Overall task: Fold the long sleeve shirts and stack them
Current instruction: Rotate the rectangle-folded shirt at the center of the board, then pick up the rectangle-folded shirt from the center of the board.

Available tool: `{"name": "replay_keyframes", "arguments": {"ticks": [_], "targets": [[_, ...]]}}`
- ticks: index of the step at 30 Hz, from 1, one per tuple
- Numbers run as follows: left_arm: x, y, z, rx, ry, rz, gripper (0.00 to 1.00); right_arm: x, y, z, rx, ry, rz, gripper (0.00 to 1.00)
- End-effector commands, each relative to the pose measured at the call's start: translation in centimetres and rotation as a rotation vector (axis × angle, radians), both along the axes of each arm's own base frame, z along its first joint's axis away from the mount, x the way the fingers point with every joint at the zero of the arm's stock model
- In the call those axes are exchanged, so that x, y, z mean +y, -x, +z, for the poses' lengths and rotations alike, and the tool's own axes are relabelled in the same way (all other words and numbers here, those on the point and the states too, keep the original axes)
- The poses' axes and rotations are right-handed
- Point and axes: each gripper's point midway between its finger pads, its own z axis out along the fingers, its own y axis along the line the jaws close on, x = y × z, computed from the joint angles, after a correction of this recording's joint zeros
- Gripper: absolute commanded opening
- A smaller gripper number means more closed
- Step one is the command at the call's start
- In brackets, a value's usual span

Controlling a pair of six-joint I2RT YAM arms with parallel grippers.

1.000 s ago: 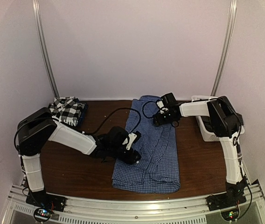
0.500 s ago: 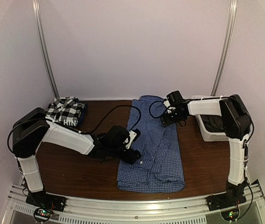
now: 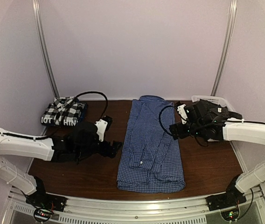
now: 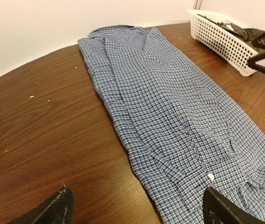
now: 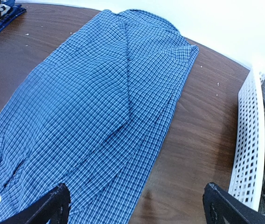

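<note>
Blue shirt (image 3: 150, 144) between spread left claw (image 3: 115, 148), right claw (image 3: 173, 131)

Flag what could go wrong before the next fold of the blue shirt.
The blue shirt's near hem lies at the table's front edge; a pinch there may drag it off. Its folded-in layers lie loose; catching only the top one could undo the fold. The right gripper hangs near the basket; a swing might knock it.
</note>
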Motion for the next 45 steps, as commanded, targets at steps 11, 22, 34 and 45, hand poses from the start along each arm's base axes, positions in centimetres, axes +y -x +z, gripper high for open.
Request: {"name": "replay_keyframes", "arguments": {"ticks": [11, 22, 34, 45], "targets": [[6.2, 2.0, 7.0, -0.091, 0.22, 0.092, 0.98, -5.7, 7.8, 4.2, -0.15, -0.438, -0.162, 1.0], [1.3, 8.7, 1.6, -0.038, 0.158, -0.384, 0.98, -2.5, 11.5, 0.8, 0.029, -0.506, 0.034, 1.0], [-1.6, 12.2, -5.3, 0.061, -0.027, -0.566, 0.95, 3.2, 17.5, -6.5, 0.259, -0.198, 0.16, 0.99], [-4.0, 12.9, -8.3, 0.036, -0.196, -0.676, 0.91, 5.1, 22.5, -8.5, 0.344, -0.11, 0.291, 0.95]]}}
